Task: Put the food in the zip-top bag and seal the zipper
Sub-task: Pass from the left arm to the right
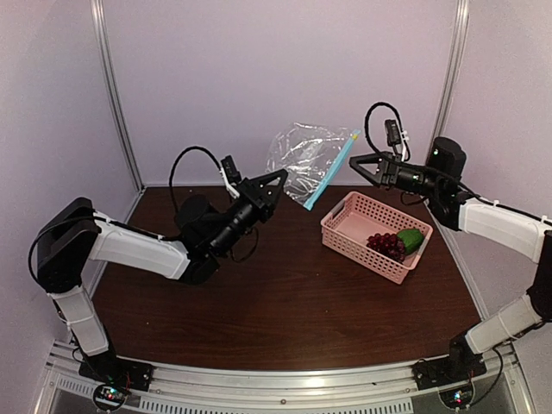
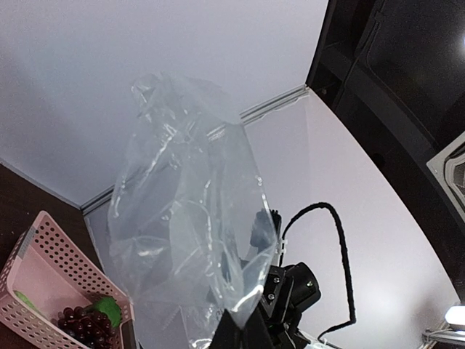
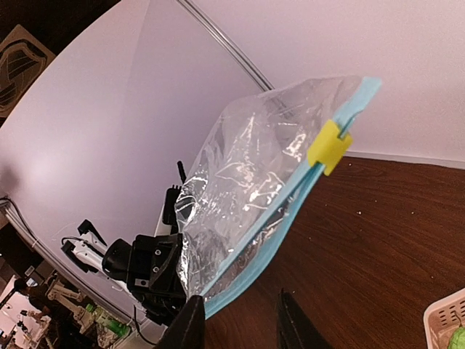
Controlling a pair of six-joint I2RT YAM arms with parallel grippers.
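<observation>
Pinching the zip-top bag aloft, the left gripper is clamping tight; at its 3 o'clock the right gripper is hovering, fingers spread beside the zipper.

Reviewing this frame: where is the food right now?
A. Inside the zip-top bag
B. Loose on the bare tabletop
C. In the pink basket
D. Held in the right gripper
C: the grapes and the green vegetable lie together in one end of the pink basket, while the zip-top bag hangs in the air and looks empty.
</observation>
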